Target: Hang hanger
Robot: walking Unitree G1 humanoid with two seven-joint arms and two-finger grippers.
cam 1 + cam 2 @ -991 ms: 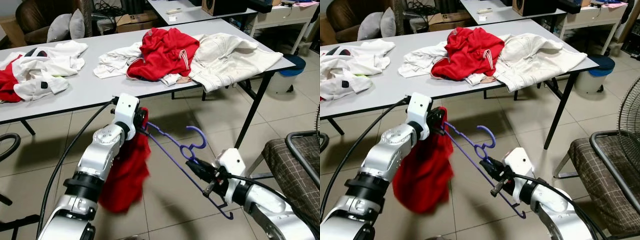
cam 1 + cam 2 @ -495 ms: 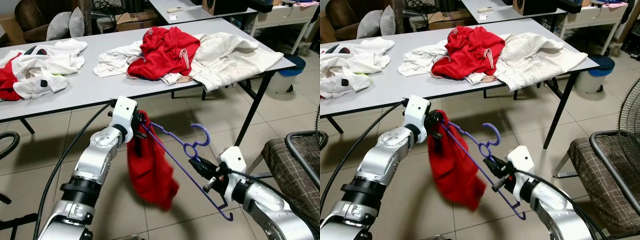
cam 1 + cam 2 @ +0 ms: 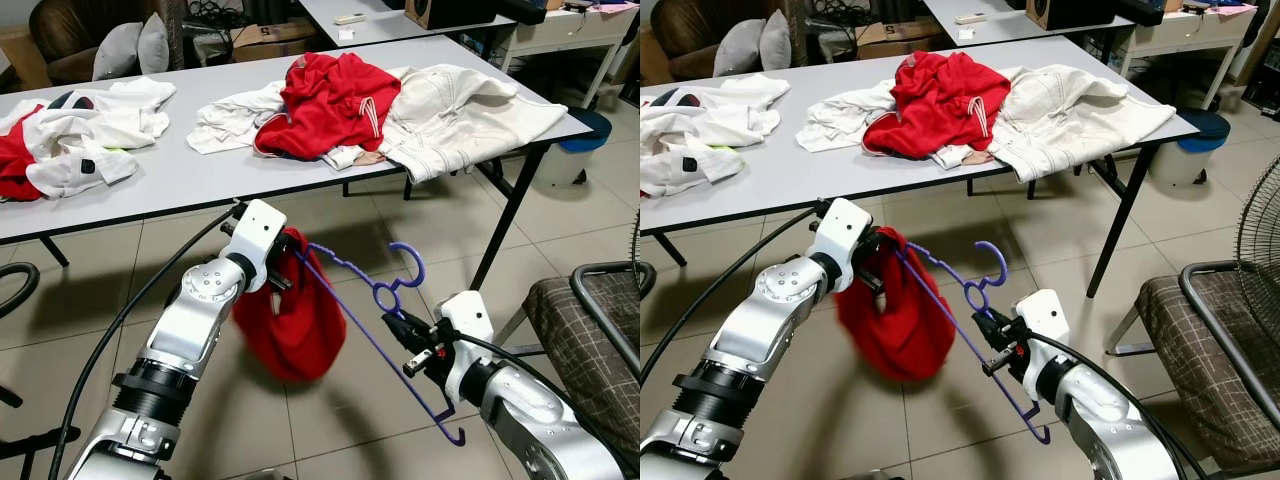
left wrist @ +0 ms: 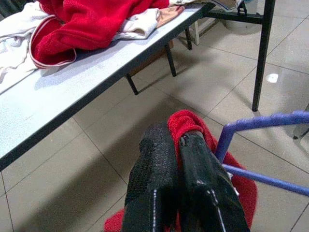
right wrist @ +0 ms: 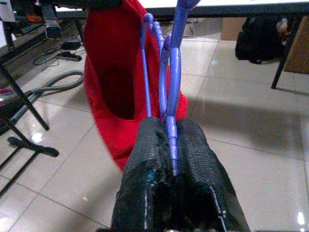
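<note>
So here we've got the purple hanger [image 3: 375, 320] held out in mid-air over the tiled floor [image 3: 330, 420], in front of the counter [image 3: 180, 190], with our right gripper [image 3: 400, 335] pinched tight on its near shoulder just beside the ring, fingers [image 5: 193, 145] closed right around the wire. Our left gripper [image 3: 280, 262] has its fingers [image 4: 159, 159] clamped narrow on a bunch of the red garment [image 3: 295, 325] up at the hanger's far shoulder, and the rest of the cloth sags in a blob below. Biggest worry for us: the garment looks bunched at one end, not spread over both shoulders, so if the left lets go it could slide straight off onto the floor. The hanger is also tilted steeply, low end near the right arm, which wouldn't help. And with a grip on that thin shoulder, it could twist in the fingers. The pile of red and white clothes [image 3: 390, 105] on the counter is well apart, so no snag there
</note>
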